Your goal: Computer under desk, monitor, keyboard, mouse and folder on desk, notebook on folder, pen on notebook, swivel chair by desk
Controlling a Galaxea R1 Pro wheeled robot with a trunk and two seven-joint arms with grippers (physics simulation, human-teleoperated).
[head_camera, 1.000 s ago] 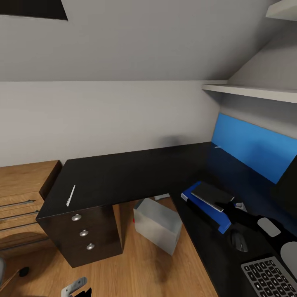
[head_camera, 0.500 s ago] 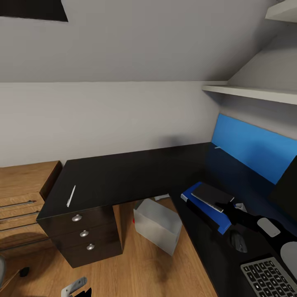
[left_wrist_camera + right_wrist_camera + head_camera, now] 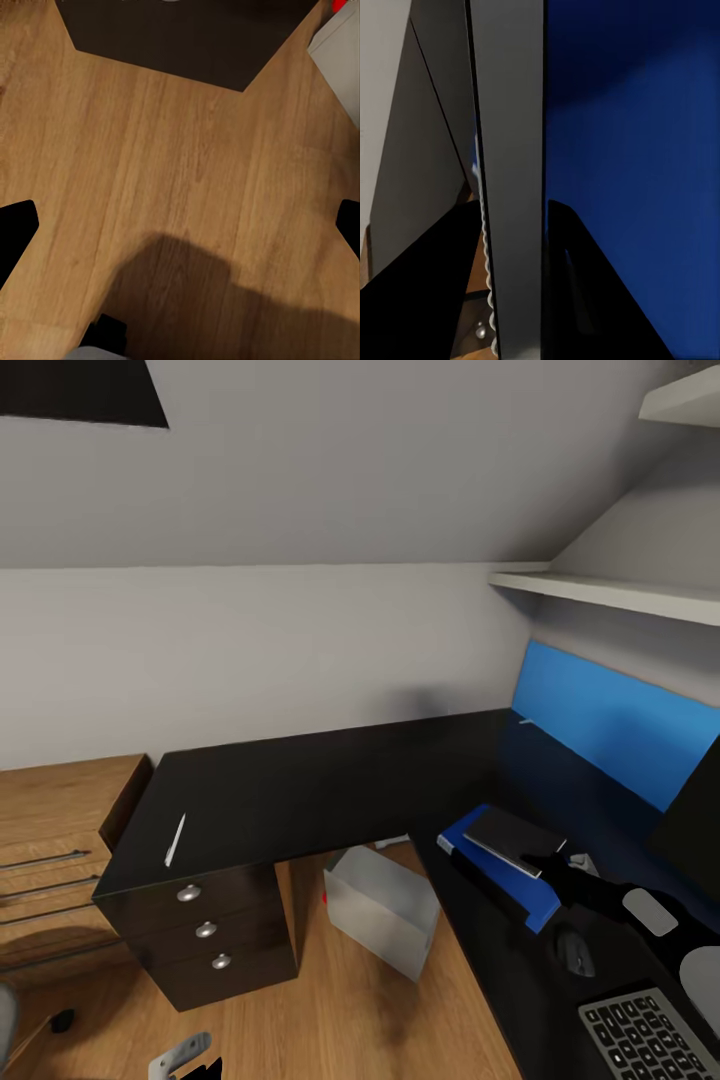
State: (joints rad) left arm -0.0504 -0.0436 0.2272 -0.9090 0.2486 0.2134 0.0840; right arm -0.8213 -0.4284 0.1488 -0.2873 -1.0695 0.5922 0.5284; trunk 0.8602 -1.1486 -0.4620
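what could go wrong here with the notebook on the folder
The notebook lies skewed on the folder, overhanging it, while the right tool sits at its corner; a careless pull could drag it off. The mouse is close beside the arm and could get bumped. The pen lies near the desk edge, far off.

The right arm (image 3: 640, 905) is matte black, with pale grey rounded oval panels set into it beyond the mouse (image 3: 575, 952) and a black gripper (image 3: 553, 853) ending in dark fingers. The left arm (image 3: 180, 1057) shows a light grey bracket-shaped piece with a small hole and black parts beside it.
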